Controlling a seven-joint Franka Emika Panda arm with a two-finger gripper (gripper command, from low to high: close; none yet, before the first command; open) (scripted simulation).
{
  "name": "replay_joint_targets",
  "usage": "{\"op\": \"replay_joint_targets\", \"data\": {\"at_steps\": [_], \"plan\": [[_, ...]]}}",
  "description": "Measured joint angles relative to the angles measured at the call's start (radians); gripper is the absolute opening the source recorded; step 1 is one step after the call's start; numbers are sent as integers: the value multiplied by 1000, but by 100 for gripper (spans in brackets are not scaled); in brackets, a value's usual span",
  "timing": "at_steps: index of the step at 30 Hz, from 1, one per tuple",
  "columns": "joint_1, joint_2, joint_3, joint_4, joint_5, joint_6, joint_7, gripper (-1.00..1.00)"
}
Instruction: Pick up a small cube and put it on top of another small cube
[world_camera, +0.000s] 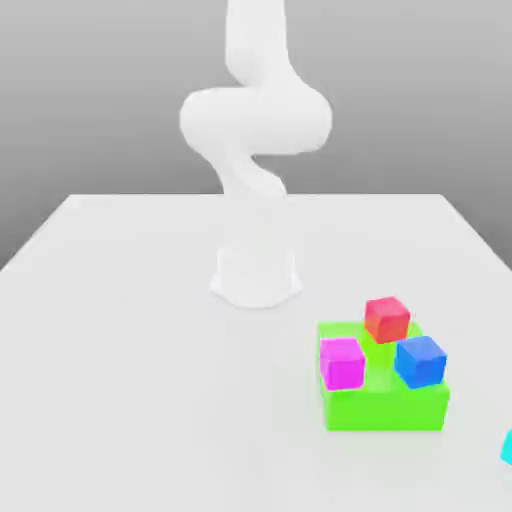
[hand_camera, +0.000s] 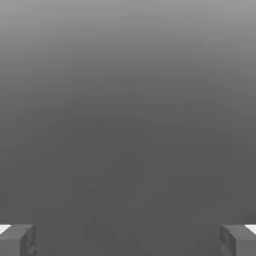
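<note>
So my cyan cube (world_camera: 508, 448) is sitting way over at the exterior view's right, on the table (world_camera: 150, 400), and the edge of the picture cuts it off, so I only get a sliver of it. It's apart from the green block (world_camera: 385, 408), which is the closest thing to it, over toward the exterior view's left and a bit nearer my base.

That green block is a chunky, bright thing with three small cubes on it: a magenta cube (world_camera: 342, 364) at the exterior view's left, a blue cube (world_camera: 420, 362) at the exterior view's right, and a red cube (world_camera: 387, 320) on the side nearer my base. Looks like the three are all apart from each other, and the red one sits kinda tilted.

As for my gripper (hand_camera: 128, 241), it's wide open, one finger on each side in the hand view and a big gap between them. Nothing in it, and it's touching nothing. My arm (world_camera: 256, 120) is plain white and goes straight up out of the exterior view from its base on the table.

Table's pale, smooth and pretty much white. Behind it there's just a grey backdrop, lighter up high and darker lower down.
</note>
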Motion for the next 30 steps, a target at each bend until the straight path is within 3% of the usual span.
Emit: {"op": "replay_joint_targets", "data": {"at_steps": [15, 30], "plan": [[259, 546, 50, 28, -66, 148, -660, 0], [399, 1089, 210, 58, -150, 296, -1289, 0]]}}
